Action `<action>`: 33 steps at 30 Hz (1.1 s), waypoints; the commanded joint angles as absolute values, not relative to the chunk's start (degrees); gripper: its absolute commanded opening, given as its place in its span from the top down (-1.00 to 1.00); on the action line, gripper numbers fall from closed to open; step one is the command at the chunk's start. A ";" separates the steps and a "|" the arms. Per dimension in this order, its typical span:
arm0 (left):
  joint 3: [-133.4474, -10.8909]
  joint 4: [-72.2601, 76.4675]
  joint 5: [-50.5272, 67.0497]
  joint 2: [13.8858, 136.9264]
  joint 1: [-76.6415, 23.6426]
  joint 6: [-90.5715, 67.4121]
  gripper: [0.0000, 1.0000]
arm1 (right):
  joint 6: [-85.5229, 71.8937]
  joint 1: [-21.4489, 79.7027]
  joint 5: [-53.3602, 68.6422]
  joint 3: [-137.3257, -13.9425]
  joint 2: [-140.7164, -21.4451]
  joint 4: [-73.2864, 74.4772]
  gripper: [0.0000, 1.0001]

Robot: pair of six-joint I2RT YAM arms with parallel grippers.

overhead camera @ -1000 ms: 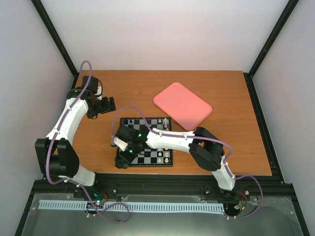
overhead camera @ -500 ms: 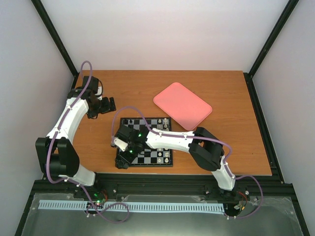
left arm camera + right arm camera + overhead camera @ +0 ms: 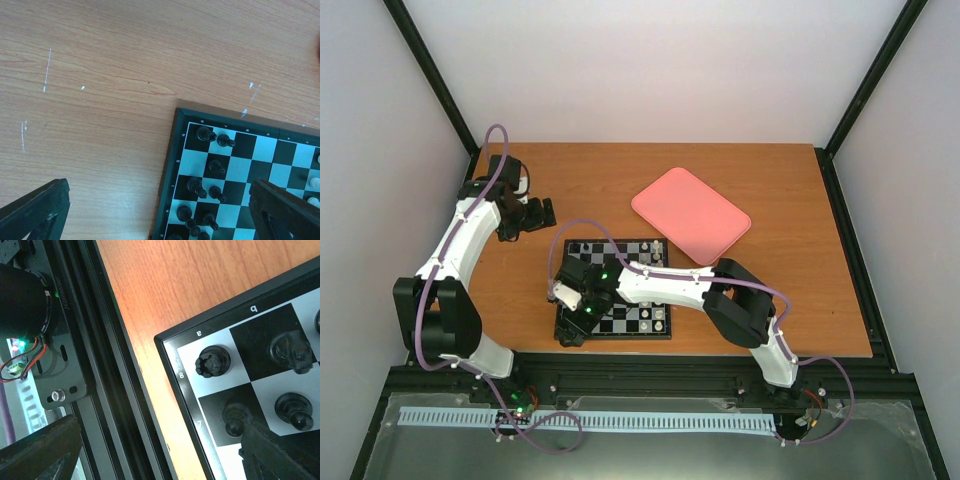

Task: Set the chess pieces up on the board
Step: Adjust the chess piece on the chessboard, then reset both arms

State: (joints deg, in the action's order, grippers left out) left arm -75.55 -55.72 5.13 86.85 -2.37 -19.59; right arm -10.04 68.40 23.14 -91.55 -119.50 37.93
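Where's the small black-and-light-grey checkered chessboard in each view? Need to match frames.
Top external: chessboard at the table's near edge, left of centre, its left part under the right arm.
Left wrist: lower right, one corner showing, black chess pieces along its left edge.
Right wrist: right side, one corner showing.
Shared landmark: the orange-brown wooden tabletop against the board's dark border.

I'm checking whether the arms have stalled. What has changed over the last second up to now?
Very little. The right gripper, open and empty over the near left corner of the board, edged slightly toward the table's near edge. Nothing was taken hold of or let go. The left gripper, also open, the black chess pieces and the pink tray stayed as they were.
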 commanded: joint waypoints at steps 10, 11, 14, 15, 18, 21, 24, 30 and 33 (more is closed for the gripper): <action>-77.51 -55.75 5.40 87.20 -2.14 -18.88 -1.00 | -8.41 68.73 20.00 -95.43 -116.22 41.49 -1.00; -77.65 -55.89 5.44 87.23 -2.21 -18.93 -1.00 | -8.29 68.72 19.54 -95.90 -115.94 41.82 -1.00; -78.58 -56.14 5.64 87.51 -2.17 -19.00 -0.99 | -8.03 68.58 17.77 -97.59 -115.06 43.11 -1.00; -78.87 -56.37 5.55 87.66 -2.22 -19.10 -0.99 | -7.88 68.51 17.36 -98.36 -114.79 43.85 -1.00; -80.00 -57.27 5.18 87.73 -2.14 -19.20 -0.99 | -7.78 67.65 15.94 -100.49 -113.24 46.45 -1.00; -81.79 -58.51 5.27 87.85 -2.12 -19.38 -0.99 | -8.67 65.67 13.97 -100.44 -109.97 47.83 -1.00; -83.56 -59.41 6.94 88.18 -2.17 -20.09 -1.00 | -10.00 61.53 12.17 -100.24 -106.89 49.73 -1.00; -85.53 -59.74 10.89 87.41 -2.18 -21.46 -0.99 | -14.62 50.78 7.33 -99.02 -102.82 52.36 -1.00; -88.47 -61.26 9.57 87.56 -2.17 -21.85 -0.99 | -16.77 46.40 2.97 -100.48 -102.19 54.05 -1.00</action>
State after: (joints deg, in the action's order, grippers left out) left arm -83.26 -59.00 9.10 87.81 -2.35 -20.43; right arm -13.08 50.50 9.63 -98.89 -103.94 50.26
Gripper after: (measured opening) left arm 0.997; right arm 0.999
